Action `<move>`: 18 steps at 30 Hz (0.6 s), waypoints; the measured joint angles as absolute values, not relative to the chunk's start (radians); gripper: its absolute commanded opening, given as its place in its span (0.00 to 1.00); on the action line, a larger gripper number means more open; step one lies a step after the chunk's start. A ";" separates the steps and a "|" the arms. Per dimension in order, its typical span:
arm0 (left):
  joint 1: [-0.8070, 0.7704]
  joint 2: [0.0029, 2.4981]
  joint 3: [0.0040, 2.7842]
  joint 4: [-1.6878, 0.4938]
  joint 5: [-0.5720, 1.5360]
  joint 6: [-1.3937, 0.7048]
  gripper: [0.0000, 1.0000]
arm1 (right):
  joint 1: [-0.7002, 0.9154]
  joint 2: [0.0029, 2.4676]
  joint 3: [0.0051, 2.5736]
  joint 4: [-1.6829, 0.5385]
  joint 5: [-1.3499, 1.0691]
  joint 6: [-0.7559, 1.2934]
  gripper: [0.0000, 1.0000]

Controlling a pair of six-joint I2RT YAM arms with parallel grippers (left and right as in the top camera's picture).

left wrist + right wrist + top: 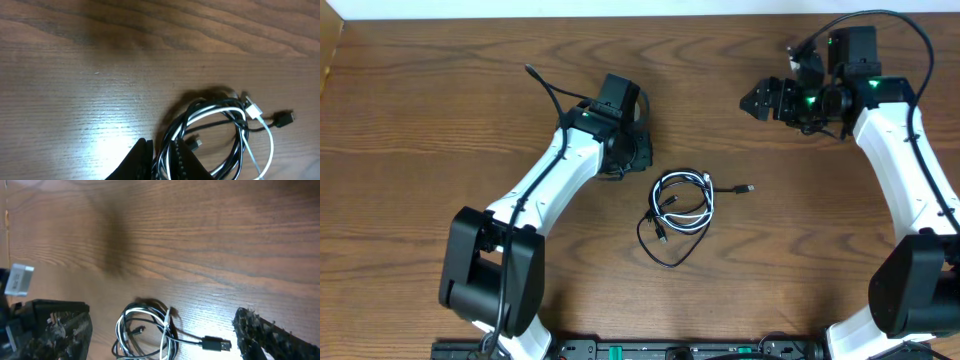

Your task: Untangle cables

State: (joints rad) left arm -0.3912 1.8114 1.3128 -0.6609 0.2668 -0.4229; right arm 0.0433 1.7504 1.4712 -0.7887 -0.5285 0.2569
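Left end effector (161,148) at edge of cables (215,111), grip unclear; right end effector (758,100) apart.

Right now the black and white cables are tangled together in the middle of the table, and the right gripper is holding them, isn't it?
Not holding them. The right gripper is open and well away from the cables, which lie on the table. The overhead view shows it. They are black and white, tangled together in the middle.

Coiled cables (145,330) lie away from wide-apart fingers (55,330)
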 measured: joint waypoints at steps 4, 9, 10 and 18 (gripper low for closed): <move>-0.395 1.859 1.313 -0.661 0.287 -0.438 0.17 | 0.043 1.750 1.471 -0.801 -0.532 0.257 0.87; -0.442 1.931 1.313 -0.663 0.343 -0.407 0.17 | 0.043 1.750 1.471 -0.802 -0.537 0.265 0.88; -0.451 1.931 1.313 -0.665 0.348 -0.391 0.17 | 0.043 1.750 1.471 -0.795 -0.538 0.268 0.88; -0.464 1.931 1.302 -0.659 0.360 -0.313 0.17 | 0.043 1.750 1.471 -0.831 -0.540 0.259 0.90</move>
